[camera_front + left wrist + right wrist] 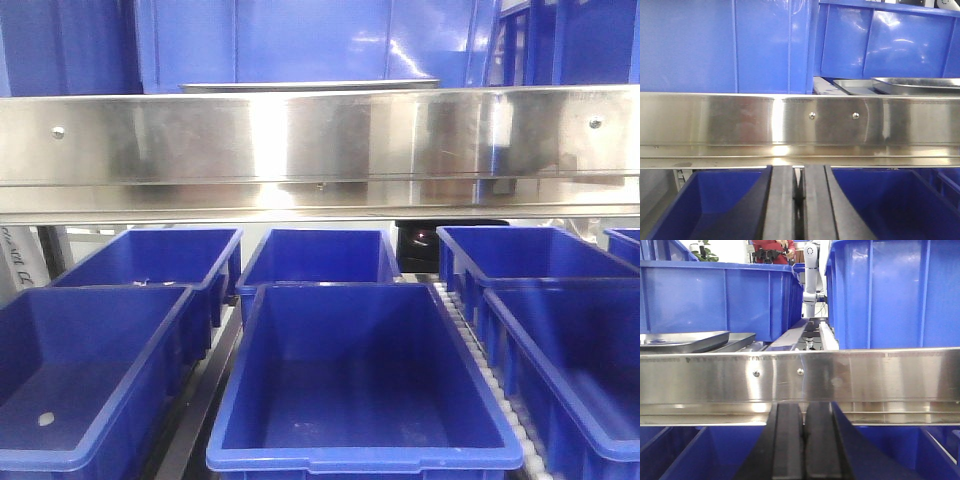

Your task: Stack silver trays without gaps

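Observation:
The silver trays sit on the upper shelf behind the steel rail. In the left wrist view one silver tray [918,83] lies tilted over another [852,86] at the upper right. The right wrist view has the silver trays [686,340] at the left, the upper one resting askew on the lower. From the front only a thin tray edge [310,86] pokes above the rail. My left gripper [799,172] is shut and empty, below the rail and left of the trays. My right gripper [803,410] is likewise shut and empty, below the rail and right of them.
A long brushed-steel shelf rail [320,140] runs across in front of both grippers. Several deep blue bins [360,380] stand on the rollers underneath. Tall blue bins [880,295] stand on the shelf beside and behind the trays. A white robot arm [811,275] stands far back.

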Robot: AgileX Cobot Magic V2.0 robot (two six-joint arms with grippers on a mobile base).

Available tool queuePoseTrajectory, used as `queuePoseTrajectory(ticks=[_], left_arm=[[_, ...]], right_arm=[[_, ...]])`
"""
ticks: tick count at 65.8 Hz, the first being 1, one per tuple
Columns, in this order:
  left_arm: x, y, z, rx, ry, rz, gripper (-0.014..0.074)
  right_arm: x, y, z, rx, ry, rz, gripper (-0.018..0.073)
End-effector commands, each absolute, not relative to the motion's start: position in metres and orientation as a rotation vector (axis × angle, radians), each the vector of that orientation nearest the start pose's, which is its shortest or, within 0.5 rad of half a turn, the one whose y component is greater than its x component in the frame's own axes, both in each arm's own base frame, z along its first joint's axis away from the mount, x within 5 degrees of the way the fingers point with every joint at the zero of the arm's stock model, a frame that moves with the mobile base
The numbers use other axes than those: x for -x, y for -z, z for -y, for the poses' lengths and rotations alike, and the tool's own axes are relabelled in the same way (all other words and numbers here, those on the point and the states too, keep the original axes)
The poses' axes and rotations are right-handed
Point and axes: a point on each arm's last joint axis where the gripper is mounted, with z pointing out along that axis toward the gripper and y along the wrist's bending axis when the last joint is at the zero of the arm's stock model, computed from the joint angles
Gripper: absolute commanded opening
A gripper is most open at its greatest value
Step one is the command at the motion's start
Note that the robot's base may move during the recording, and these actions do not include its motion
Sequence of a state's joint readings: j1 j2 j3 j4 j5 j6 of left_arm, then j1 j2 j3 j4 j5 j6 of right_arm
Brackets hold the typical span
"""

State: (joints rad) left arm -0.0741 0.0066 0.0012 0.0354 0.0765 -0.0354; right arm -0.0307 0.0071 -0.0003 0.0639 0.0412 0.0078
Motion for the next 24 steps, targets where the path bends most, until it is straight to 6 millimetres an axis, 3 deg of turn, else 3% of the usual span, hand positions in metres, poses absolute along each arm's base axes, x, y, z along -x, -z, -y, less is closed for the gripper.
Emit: queuePoseTrajectory(ticks=[1,24], left_arm=[[-0.0563,-0.2071,0.0038,-0.054,0.055,-1.55,-0.0016],[-0.0563,-0.2071,0.0038,-0.054,0.055,-1.55,-0.0016]], right_arm=[[-0.0563,-0.2113,0.0018,-0.074,-0.026,-1.502,-0.0079],[-0.0563,-0.2113,0.0018,-0.074,-0.026,-1.502,-0.0079]])
